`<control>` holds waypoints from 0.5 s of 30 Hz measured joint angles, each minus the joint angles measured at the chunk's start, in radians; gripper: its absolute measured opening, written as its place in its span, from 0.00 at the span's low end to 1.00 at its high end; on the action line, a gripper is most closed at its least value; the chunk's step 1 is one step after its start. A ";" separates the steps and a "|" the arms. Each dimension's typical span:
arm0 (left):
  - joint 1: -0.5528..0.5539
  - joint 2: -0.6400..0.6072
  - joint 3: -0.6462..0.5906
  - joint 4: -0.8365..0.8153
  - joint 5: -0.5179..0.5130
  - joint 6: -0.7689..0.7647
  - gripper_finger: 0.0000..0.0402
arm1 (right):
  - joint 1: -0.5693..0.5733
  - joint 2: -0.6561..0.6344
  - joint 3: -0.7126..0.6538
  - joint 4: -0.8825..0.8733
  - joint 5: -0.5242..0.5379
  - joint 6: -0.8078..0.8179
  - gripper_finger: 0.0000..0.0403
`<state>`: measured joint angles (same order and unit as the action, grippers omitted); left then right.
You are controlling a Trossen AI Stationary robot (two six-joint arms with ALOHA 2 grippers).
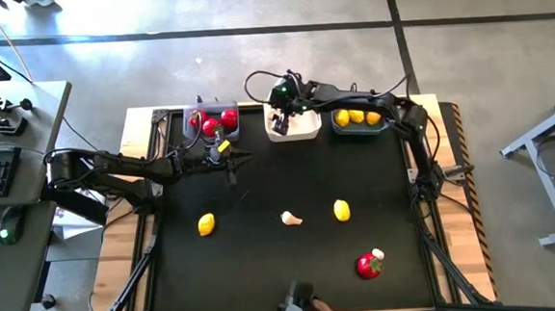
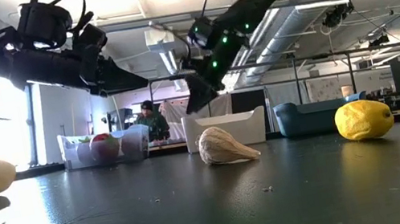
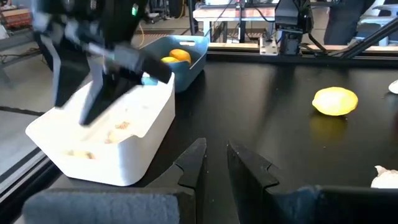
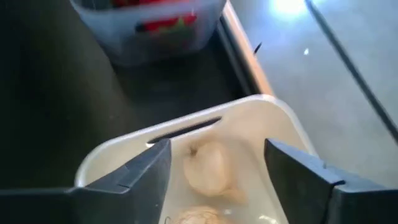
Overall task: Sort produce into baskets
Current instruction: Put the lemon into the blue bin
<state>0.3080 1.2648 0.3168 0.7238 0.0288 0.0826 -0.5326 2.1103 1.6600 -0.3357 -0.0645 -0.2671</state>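
High view: I had the right gripper (image 1: 279, 120) over the white basket (image 1: 301, 128) at the table's (image 1: 265, 262) far edge, the grey basket (image 1: 212, 117) with red tomatoes (image 1: 228, 118) beside it toward the left, the teal basket (image 1: 357, 131) with lemons (image 1: 356, 117) toward the right. The left gripper (image 1: 231, 160) hung just in front of the grey basket. Loose mid-table: a lemon (image 1: 206, 223), a garlic bulb (image 1: 290, 217), another lemon (image 1: 342, 209); a tomato (image 1: 368, 265) touching a garlic piece (image 1: 377, 254) sat nearer the front right corner.

Low view: the right gripper (image 2: 199, 96) hung above the white basket (image 2: 225, 129); the garlic (image 2: 222, 146) and lemon (image 2: 363, 119) lay in front.

Left wrist view: the left gripper (image 3: 214, 165) was nearly closed, nothing between the fingers; the white basket (image 3: 112, 134) and teal basket (image 3: 180, 59) were ahead.

Right wrist view: the right gripper (image 4: 216, 163) was spread open, empty, with garlic bulbs (image 4: 208, 168) lying in the white basket (image 4: 280, 121) below it.
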 joint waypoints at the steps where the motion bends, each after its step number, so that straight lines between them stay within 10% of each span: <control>1: 0.000 0.000 0.000 0.000 0.000 0.000 0.12 | 0.004 -0.015 -0.007 0.007 0.000 -0.001 0.57; 10: 0.000 0.000 0.000 -0.001 -0.014 0.006 0.12 | 0.050 -0.170 -0.305 0.337 0.011 0.063 0.06; 15: 0.000 0.000 0.000 -0.001 -0.014 0.005 0.12 | 0.105 -0.288 -0.514 0.522 0.119 0.138 0.05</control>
<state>0.3080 1.2648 0.3168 0.7231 0.0143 0.0878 -0.4280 1.8227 1.1459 0.1862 0.0548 -0.1296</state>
